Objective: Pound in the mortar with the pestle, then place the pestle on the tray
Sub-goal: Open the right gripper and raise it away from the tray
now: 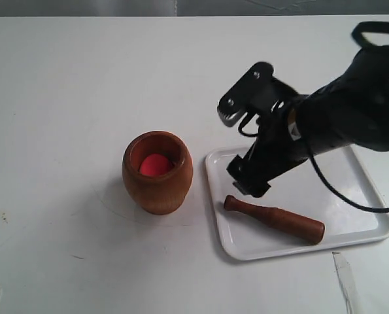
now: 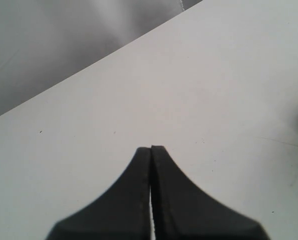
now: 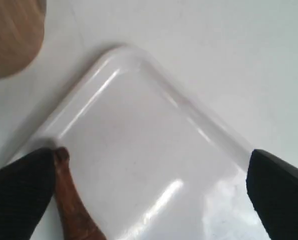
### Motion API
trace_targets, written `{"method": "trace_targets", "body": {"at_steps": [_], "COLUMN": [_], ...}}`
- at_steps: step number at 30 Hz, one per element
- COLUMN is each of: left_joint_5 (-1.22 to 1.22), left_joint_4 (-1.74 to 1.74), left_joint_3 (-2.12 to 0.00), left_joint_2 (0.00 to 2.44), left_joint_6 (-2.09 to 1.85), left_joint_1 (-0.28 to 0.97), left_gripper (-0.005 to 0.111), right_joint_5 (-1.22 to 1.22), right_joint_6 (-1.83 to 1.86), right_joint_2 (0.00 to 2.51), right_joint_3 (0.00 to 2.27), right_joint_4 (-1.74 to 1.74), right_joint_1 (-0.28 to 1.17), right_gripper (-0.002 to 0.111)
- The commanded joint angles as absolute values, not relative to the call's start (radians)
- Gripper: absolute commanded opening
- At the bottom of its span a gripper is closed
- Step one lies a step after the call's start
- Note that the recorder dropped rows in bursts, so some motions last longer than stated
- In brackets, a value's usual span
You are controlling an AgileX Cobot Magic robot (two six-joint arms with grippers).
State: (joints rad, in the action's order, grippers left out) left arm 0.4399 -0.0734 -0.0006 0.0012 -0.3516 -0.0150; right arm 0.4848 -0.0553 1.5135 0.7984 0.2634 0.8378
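The orange-brown mortar [image 1: 157,172] stands upright on the white table, something red [image 1: 155,164] inside it. The white tray [image 1: 367,226] lies to its right. The dark-brown pestle [image 1: 274,219] lies flat on the tray's near part, knob end toward the mortar. My right gripper [image 1: 248,178] hangs open just above the tray, behind the pestle's knob end, holding nothing. In the right wrist view the pestle [image 3: 71,202] lies beside one finger [image 3: 18,192], the tray [image 3: 138,150] spreads between the wide-apart jaws, and the mortar [image 3: 11,35] shows at a corner. My left gripper [image 2: 151,148] is shut over bare table.
The table's far edge [image 1: 181,16] runs along the back. A faint scuff [image 1: 344,281] marks the tabletop in front of the tray. The right arm's black cable [image 1: 338,190] loops over the tray's right side.
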Motion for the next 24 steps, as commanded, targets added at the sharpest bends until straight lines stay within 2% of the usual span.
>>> {"method": "trace_targets", "body": {"at_steps": [1, 12, 17, 24], "left_joint_5": [0.437, 0.437, 0.437, 0.437], "left_joint_4": [-0.066, -0.066, -0.066, -0.066], "left_joint_3": [0.000, 0.000, 0.000, 0.000], "left_joint_2": [0.000, 0.000, 0.000, 0.000], "left_joint_6": [-0.343, -0.343, -0.343, -0.343], "left_joint_1": [-0.007, -0.007, -0.007, -0.007], "left_gripper": [0.000, 0.000, 0.000, 0.000], "right_joint_5": [0.406, -0.074, -0.129, -0.068], "right_joint_6": [-0.148, -0.162, -0.191, -0.191], "right_joint_2": [1.352, 0.930, 0.801, 0.699], "right_joint_3": [0.804, 0.561, 0.480, 0.366], "right_joint_4": [0.308, 0.308, 0.286, 0.286], "right_joint_1": [0.834, 0.834, 0.836, 0.836], "right_gripper": [0.095, 0.095, 0.095, 0.093]}}
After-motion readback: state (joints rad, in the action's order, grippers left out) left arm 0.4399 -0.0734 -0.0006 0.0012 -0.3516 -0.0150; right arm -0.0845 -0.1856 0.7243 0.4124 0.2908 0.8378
